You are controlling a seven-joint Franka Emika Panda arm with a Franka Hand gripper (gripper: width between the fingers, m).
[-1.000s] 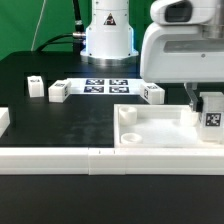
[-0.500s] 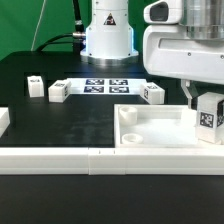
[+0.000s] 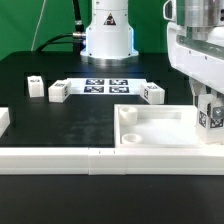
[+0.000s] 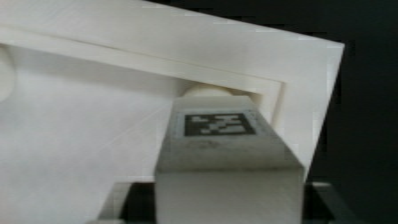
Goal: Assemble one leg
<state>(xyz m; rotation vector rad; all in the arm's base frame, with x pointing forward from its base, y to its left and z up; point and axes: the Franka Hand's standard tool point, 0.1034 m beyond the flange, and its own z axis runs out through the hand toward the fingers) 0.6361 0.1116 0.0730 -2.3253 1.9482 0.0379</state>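
Observation:
My gripper [image 3: 208, 104] is shut on a leg [image 3: 210, 118], a small white post with a black-and-white tag. It holds the leg upright at the near right corner of the large white tray [image 3: 160, 128] in the exterior view. In the wrist view the leg [image 4: 221, 150] fills the space between my fingers [image 4: 134, 203], and its far end sits at the tray's inner corner [image 4: 267, 88]. I cannot tell whether the leg touches the tray. My gripper [image 4: 222, 208] shows only at the picture's edge.
Three more legs stand on the black table: two at the exterior view's left [image 3: 34, 86] [image 3: 58, 92] and one behind the tray [image 3: 152, 94]. The marker board [image 3: 105, 86] lies before the robot base [image 3: 107, 35]. A long white rail [image 3: 80, 158] runs along the front.
My gripper has turned with the leg in it, while the leg stayed at the tray's near right corner.

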